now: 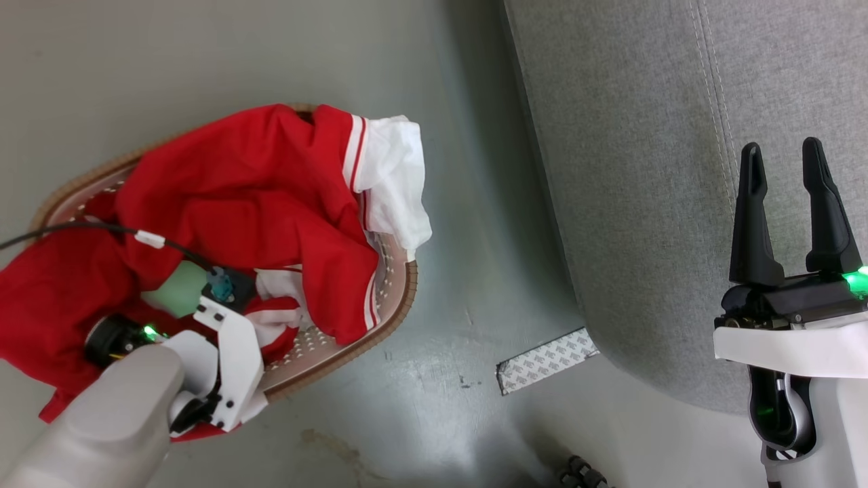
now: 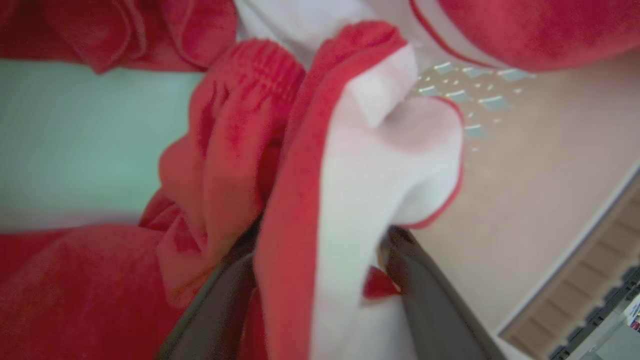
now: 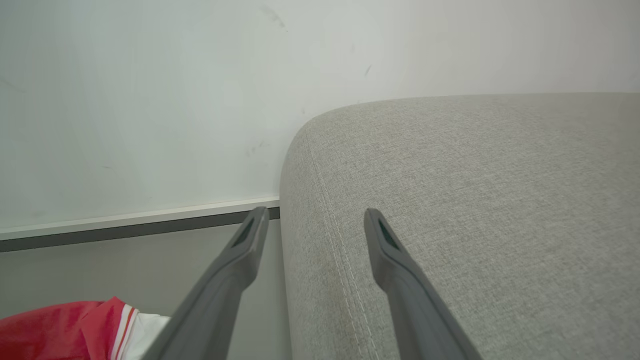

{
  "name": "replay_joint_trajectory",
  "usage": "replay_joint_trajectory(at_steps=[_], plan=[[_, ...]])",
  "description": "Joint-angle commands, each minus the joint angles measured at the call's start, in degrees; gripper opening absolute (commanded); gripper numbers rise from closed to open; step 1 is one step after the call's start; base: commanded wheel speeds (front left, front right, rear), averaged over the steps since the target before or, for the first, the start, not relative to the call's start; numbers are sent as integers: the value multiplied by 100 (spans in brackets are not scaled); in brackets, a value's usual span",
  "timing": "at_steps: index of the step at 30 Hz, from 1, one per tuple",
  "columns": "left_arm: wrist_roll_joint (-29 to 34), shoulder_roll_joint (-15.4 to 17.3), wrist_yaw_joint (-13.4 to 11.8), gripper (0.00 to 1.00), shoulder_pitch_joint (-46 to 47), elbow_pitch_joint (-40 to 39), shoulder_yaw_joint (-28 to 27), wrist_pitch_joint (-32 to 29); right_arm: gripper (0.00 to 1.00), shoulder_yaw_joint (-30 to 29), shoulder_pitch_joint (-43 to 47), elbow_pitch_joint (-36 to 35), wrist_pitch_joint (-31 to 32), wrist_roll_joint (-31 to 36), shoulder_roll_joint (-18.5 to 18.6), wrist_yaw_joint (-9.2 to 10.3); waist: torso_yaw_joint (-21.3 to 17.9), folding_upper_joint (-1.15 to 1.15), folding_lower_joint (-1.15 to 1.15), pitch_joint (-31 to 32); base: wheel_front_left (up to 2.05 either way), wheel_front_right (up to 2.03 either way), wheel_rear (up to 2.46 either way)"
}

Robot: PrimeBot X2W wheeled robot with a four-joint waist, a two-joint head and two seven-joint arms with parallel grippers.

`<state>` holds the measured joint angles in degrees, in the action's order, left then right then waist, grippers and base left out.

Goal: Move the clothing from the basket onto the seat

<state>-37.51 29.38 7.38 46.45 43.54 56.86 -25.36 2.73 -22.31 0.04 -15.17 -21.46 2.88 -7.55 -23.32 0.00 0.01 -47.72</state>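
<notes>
Clothing [image 1: 251,203] heaped in basket [image 1: 400,285] on floor; judged light, limp, likely to trail when lifted. Left gripper [image 2: 320,250] spread wide astride red-white fold, not yet pinched; bunched fold judged best hold. Right gripper [image 1: 780,146] wide, empty, held over seat [image 1: 644,169].

Floor [image 1: 237,54]: smooth grey-green, glossy, scuffed, with a brownish stain [image 1: 325,440] near the bottom centre. Basket [image 1: 380,325] sits on it at left. Seat [image 1: 644,203] stands on it at right, with bare floor between the two. A patterned grey-white strip [image 1: 546,361] lies flat, one end at the seat's rounded corner. A dark ribbed object [image 1: 583,472] at the lower edge can't be identified.
</notes>
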Motion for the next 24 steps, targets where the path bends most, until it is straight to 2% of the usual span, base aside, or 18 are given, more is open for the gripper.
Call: replay_joint_trajectory(at_steps=[1, 2, 4, 10, 17, 24], plan=[[-87, 56, 12, 81, 43, 27, 31, -27, 100, -4, -88, 4, 3, -70, 1, 12, -26, 0, -1, -30, 0, 0, 0], [-128, 60, 12, 45, 72, 56, 77, -11, 100, -3, -99, 17, 3, -80, 1, 12, -28, 0, -1, -36, 0, 0, 0], [-187, 50, 12, 0, 149, 120, 129, 95, 100, -10, -111, 43, 3, -93, 1, 12, -18, 0, -1, -25, 0, 0, 0], [-443, -142, 12, 0, 168, 255, 307, 554, 100, -37, -90, 119, 3, 29, 2, 12, 113, 0, -1, 327, 0, 0, 0], [-629, -585, 12, 0, -184, 527, 292, 1805, 100, -58, 85, 300, 3, 353, 5, 12, 457, 0, -1, 1405, 0, 0, 0], [-873, -989, 12, 0, -479, 493, 279, 2765, 100, -68, 350, 521, 3, 674, 5, 12, 897, 0, -1, 2476, 0, 0, 0]])
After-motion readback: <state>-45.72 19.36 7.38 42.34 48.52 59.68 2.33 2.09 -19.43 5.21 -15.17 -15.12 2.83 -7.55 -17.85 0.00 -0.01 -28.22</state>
